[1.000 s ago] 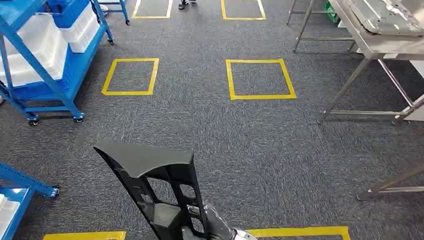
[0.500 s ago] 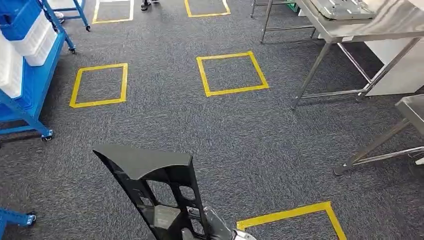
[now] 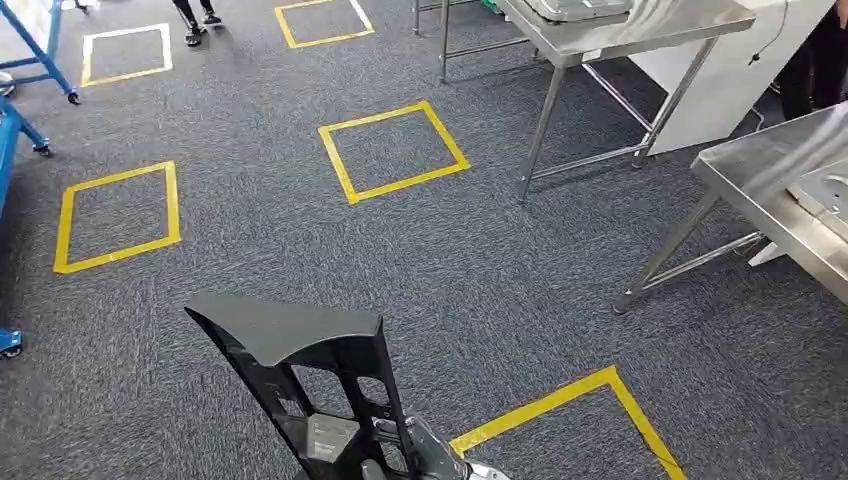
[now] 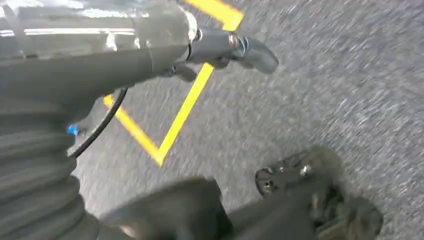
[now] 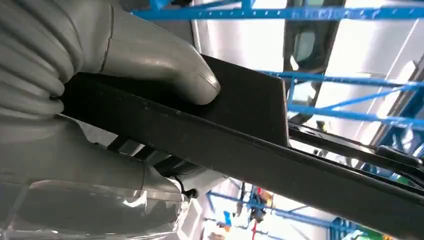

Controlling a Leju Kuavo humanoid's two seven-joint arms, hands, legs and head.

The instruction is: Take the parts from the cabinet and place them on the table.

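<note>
A: Where is the part?
B: The black plastic part (image 3: pixel 305 385) stands upright at the bottom middle of the head view, above the grey carpet (image 3: pixel 480 260). It has a flat, wing-like top and open cut-outs down its body

A: What holds it?
B: The right hand (image 5: pixel 100 100). In the right wrist view the thick grey thumb (image 5: pixel 165 67) presses flat on the part's dark panel, with the rest of the hand wrapped under its edge. In the head view the silver wrist shows just beside the part's lower end

A: And the left hand?
B: The left hand (image 4: pixel 227 47) hangs over the carpet in its own wrist view. Dark fingers (image 4: pixel 255 52) stick out from the silver forearm with nothing in them, but the picture is blurred, so I cannot tell if they are spread or curled

A: Where are the tables?
B: One steel table (image 3: pixel 640 25) stands at the top, right of centre, with a metal piece (image 3: pixel 575 8) lying on it. A second steel table (image 3: pixel 770 175) sits at the right edge, well apart from the part

A: Anything else?
B: Yellow tape squares (image 3: pixel 392 150) mark the carpet, a blue frame (image 3: pixel 30 50) on wheels stands at the top left corner, and a person's feet (image 3: pixel 197 14) show at the top edge
</note>
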